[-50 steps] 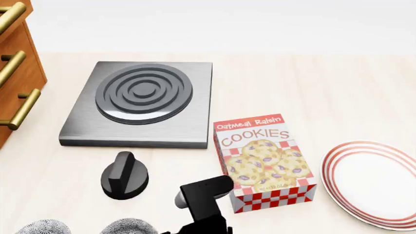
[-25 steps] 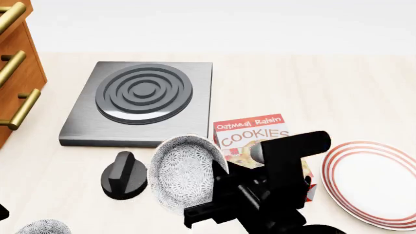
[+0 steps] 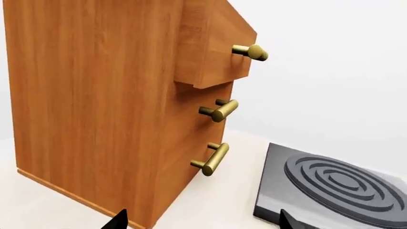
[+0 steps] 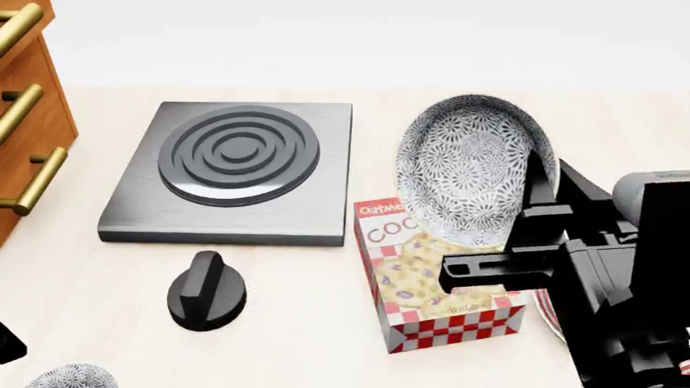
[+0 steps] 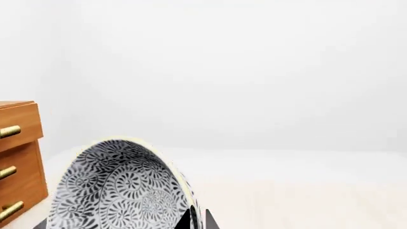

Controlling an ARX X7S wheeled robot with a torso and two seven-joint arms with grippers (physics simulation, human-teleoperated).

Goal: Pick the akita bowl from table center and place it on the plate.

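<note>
The right gripper [image 4: 531, 190] was closed on the rim of the akita bowl [image 4: 469, 170], holding it tilted in the air above the cookie box [image 4: 431, 283]. The plate [image 4: 545, 311] lay below the gripper, mostly hidden. The left gripper's state I couldn't tell.

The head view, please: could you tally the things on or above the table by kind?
Akita bowls: 2, one held tilted by the right gripper at, one at the near edge
Plate: 1, nearly hidden behind the right arm
Cookie box: 1
Hotplate: 1
Black knob: 1
Wooden drawer unit: 1
Total: 7
</note>
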